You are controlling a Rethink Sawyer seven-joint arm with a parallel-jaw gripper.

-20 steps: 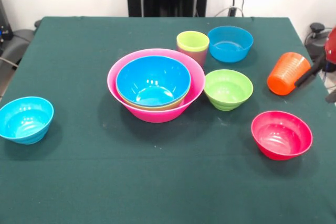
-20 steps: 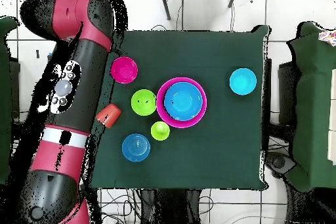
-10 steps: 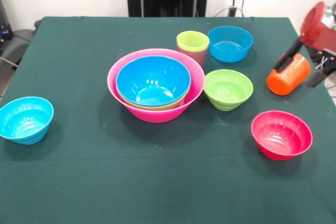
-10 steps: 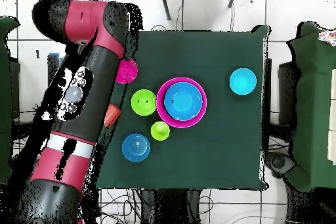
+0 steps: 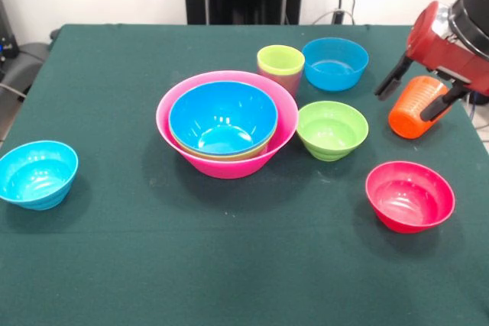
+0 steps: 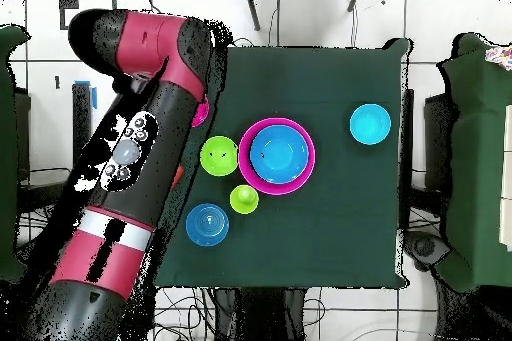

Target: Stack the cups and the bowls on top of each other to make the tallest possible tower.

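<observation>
You have the tool (image 5: 415,98) at the right edge of the front view, its two dark fingers (image 5: 390,83) spread apart and straddling the orange cup (image 5: 416,107). One finger sits to the cup's left and the other lies across its upper right; from here you cannot tell whether either pad actually touches the plastic, so treat the tool as released, not clamped. The orange cup is tilted, with its mouth toward the upper right.

Your tower (image 5: 227,123) stands near the middle of the green surface (image 5: 229,265): the huge pink bowl (image 5: 170,124) carries the large blue bowl (image 5: 222,117), with a thin yellowish-tan rim (image 5: 221,156) showing between them. Just behind its right side you see the lime green cup (image 5: 280,62) upright, seemingly seated in another pinkish cup whose colour is hard to read. A small light-blue bowl (image 5: 335,63) sits to the right of that cup, and a small green bowl (image 5: 331,130) lies just right of the tower. The small red bowl (image 5: 409,195) rests nearer the front right, below the orange cup. A second small light-blue bowl (image 5: 37,173) sits alone, well apart at the far left.

In the overhead view the red and black arm (image 6: 135,157) covers the orange cup almost entirely.
</observation>
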